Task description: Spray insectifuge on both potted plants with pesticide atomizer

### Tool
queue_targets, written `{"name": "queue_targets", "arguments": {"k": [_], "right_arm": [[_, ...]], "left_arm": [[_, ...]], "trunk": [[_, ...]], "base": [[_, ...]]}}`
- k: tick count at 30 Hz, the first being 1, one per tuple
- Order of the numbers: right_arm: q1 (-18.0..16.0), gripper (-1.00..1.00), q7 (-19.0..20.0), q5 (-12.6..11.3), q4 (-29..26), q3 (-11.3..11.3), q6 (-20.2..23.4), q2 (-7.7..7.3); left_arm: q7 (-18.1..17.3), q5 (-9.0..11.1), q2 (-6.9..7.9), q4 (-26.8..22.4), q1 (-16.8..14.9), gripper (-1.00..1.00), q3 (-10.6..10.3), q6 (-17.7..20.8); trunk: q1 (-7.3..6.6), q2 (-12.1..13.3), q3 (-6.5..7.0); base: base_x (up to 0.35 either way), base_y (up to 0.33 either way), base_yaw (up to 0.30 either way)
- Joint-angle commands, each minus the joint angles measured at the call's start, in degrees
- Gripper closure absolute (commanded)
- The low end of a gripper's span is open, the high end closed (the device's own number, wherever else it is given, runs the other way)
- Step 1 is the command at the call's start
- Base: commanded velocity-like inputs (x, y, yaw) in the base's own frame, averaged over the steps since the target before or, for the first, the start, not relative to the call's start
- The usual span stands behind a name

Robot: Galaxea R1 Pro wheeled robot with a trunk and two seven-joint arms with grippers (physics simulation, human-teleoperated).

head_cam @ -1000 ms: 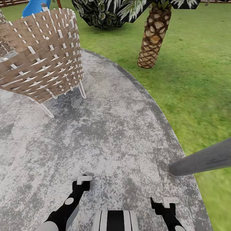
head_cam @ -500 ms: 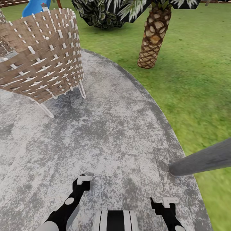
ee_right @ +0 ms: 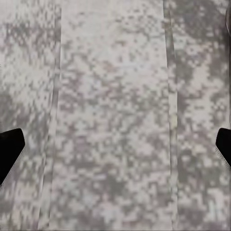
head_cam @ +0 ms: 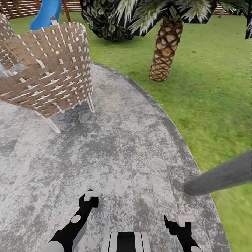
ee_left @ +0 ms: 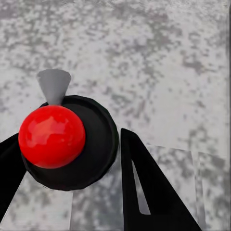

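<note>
Grey mottled paving of the round patio (head_cam: pixel 115 147) lies under the robot, curving off to green lawn (head_cam: pixel 213 84) on the right and far side. Against the head pictures of a second and half a second back, the whole scene sits lower now: the wicker chair (head_cam: pixel 49 70) at far left, the palm trunk (head_cam: pixel 163 52) and the dark bush (head_cam: pixel 105 21) behind it have all slid down together, and more of the brown slatted fence (head_cam: pixel 21 7) and a blue slide-like shape (head_cam: pixel 45 14) shows at the far edge. That reads as the head tilting up, not as things moving; both arms keep their places low in the picture. The left gripper (head_cam: pixel 91 196) holds the pesticide atomizer and the right gripper (head_cam: pixel 179 221) hangs empty over the paving; the right wrist view has its fingertips (ee_right: pixel 10 149) wide apart, released, and the left wrist view shows fingers (ee_left: pixel 144 187) around a black disc with a red ball (ee_left: pixel 52 136), the top of the atomizer. A grey pole (head_cam: pixel 224 175) lies across the near right. The potted plants cannot be found yet, so I judge this as searching
</note>
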Motion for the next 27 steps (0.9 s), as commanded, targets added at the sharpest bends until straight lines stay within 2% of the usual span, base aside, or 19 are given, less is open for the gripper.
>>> {"name": "queue_targets", "arguments": {"k": [1, 14, 18, 22, 27], "right_arm": [[-0.02, -1.00, -0.17, -0.03, 0.03, 0.05, -0.16, -0.01], [-0.02, -1.00, -0.09, 0.09, -0.05, 0.62, -0.22, 0.06], [0.02, -1.00, -0.20, 0.06, 0.02, 1.07, -0.25, 0.28], [0.31, -1.00, -0.24, 0.22, 0.02, 1.11, -2.44, 0.25], [0.33, -1.00, -0.25, 0.31, 1.00, 1.04, -4.11, 0.09]], "left_arm": [[0.33, 0.28, 0.06, 0.05, -0.03, 1.00, -0.41, -0.20], [0.28, 0.25, 0.09, 0.53, -0.03, 1.00, -0.43, 0.21], [0.45, 0.19, 0.64, 0.62, 0.24, 1.00, -0.35, 0.71], [0.68, 0.44, 0.89, 0.72, 2.87, 1.00, 0.00, 1.38], [0.65, 0.48, 0.91, 1.74, 3.95, 1.00, 0.02, 1.50]], "trunk": [[-0.03, 0.01, 0.20], [-0.37, 0.18, 3.08], [-0.47, 0.23, 3.96], [-0.57, 0.29, 4.85], [-0.70, 0.35, 6.05]], "base": [[0.000, 0.000, 0.000], [0.000, 0.000, 0.000], [0.000, 0.000, 0.000], [0.000, 0.000, 0.000], [0.000, 0.000, 0.000]]}}
